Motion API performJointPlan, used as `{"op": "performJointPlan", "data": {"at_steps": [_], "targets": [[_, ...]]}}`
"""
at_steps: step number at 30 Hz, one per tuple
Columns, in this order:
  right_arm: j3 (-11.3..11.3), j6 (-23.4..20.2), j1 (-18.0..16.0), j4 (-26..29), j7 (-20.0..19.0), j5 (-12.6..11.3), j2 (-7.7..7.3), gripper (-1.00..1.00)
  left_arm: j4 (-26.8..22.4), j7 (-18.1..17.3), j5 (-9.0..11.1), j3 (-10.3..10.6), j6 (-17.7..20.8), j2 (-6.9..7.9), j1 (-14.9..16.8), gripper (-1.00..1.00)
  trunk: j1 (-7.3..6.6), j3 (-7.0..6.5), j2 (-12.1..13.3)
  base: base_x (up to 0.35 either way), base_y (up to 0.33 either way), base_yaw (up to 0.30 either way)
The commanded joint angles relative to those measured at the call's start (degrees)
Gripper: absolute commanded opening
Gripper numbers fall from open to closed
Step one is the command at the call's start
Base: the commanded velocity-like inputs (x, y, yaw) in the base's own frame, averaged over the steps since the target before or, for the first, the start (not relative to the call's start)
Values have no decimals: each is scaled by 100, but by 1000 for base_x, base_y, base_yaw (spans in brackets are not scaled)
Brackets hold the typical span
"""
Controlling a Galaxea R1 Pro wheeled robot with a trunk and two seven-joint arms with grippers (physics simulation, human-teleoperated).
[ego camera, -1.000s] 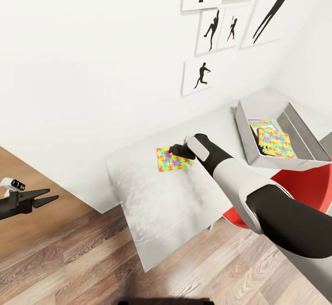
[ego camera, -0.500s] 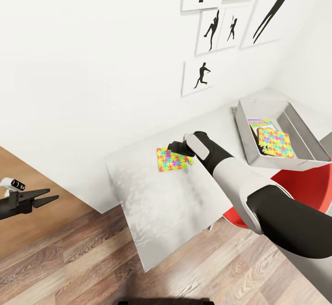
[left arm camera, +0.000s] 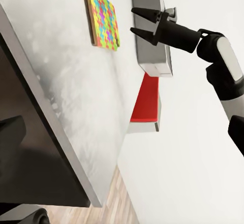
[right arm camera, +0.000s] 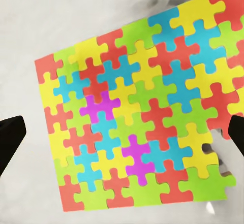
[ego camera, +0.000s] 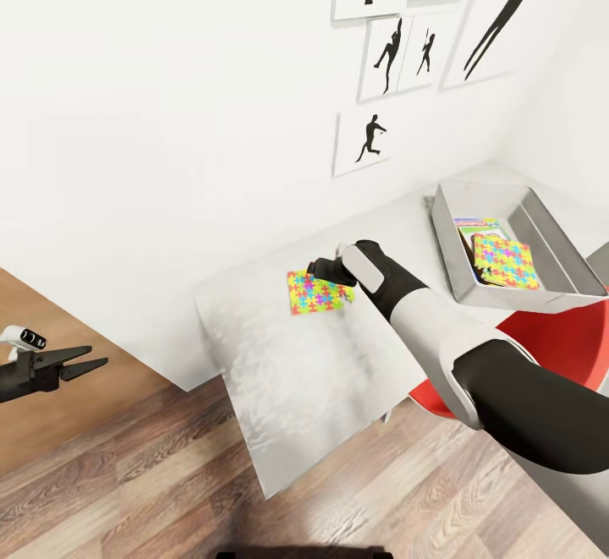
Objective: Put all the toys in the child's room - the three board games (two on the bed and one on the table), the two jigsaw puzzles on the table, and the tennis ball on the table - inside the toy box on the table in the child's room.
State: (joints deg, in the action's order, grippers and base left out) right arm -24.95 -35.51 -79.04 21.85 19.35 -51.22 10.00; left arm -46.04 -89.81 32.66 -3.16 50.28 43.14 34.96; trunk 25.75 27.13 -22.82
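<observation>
Right gripper (ego camera: 324, 270): hung over the jigsaw puzzle (ego camera: 317, 293), jaws spread to either side of it, apparently lined up for a grasp.
Puzzle: lay flat on the tabletop (ego camera: 296, 373), well apart from the toy box (ego camera: 448, 246).
Toy box: already held another puzzle (ego camera: 505, 260).
Left gripper (ego camera: 80, 366): off the tabletop, jaws spread, idle.

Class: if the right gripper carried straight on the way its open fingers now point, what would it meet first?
Most likely the jigsaw puzzle lying flat on the table: the right gripper hangs open just above it, fingertips straddling it.
</observation>
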Motion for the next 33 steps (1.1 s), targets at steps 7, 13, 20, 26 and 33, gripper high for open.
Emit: {"op": "performJointPlan", "data": {"at_steps": [7, 13, 20, 26, 33], "targets": [[-27, -11, -6, 4, 52, -55, 0, 100, -2, -19, 12, 9, 61, 1, 2, 100, 3, 9, -10, 0, -8, 0], [-27, -15, -6, 4, 52, -55, 0, 100, -2, -19, 11, 9, 65, 1, 2, 100, 3, 9, -10, 0, -114, 0], [-27, -24, -6, 4, 55, -55, 0, 100, -3, -19, 11, 9, 69, 1, 2, 100, 3, 9, -10, 0, -241, 124], [-32, -26, -6, 4, 60, -52, 0, 100, -2, -19, 5, 9, 68, 1, 2, 100, 3, 9, -10, 0, -110, 267], [-36, -34, -6, 4, 61, -39, 0, 100, -2, -19, 3, 6, 68, 1, 2, 100, 3, 9, -10, 0, -10, 287]]}}
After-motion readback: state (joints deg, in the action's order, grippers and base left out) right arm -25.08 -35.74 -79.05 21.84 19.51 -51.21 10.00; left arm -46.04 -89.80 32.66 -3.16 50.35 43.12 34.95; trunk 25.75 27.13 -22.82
